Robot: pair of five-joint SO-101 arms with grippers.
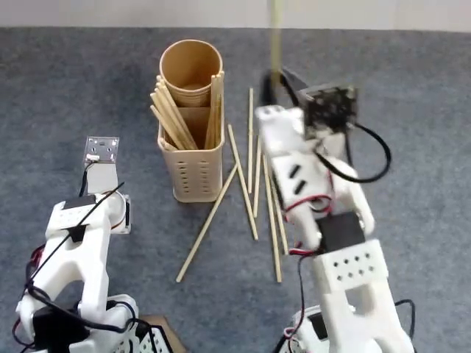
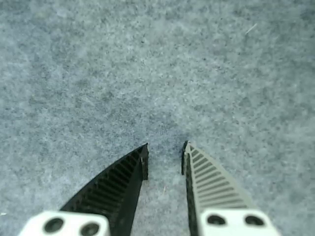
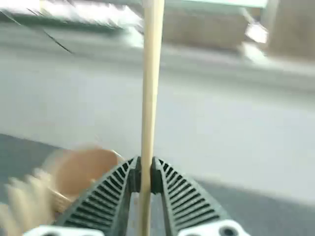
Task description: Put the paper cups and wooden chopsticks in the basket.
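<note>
R end effector (image 3: 145,167) pinches one wooden chopstick (image 3: 151,73) upright, near basket (image 1: 193,176); L end effector (image 2: 165,155) slightly spread, nothing between fingers, over bare worktop (image 2: 147,59); paper cups (image 1: 190,70) and chopstick bundle (image 1: 171,118) stand in basket; loose chopsticks (image 1: 243,184) lie on worktop beside basket.

High camera sits overhead, looking steeply down on the grey tabletop (image 1: 73,73), with both arms coming in from the bottom edge and the basket (image 1: 195,173) near mid-frame. Left wrist camera is in low and tight, facing the tabletop past its own left hand (image 2: 165,152). Right wrist camera is tipped up, looking out across the room past the right hand (image 3: 146,169) and an upright chopstick (image 3: 151,73). It shares that chopstick and the paper cup (image 3: 81,172) with the high view.
</note>
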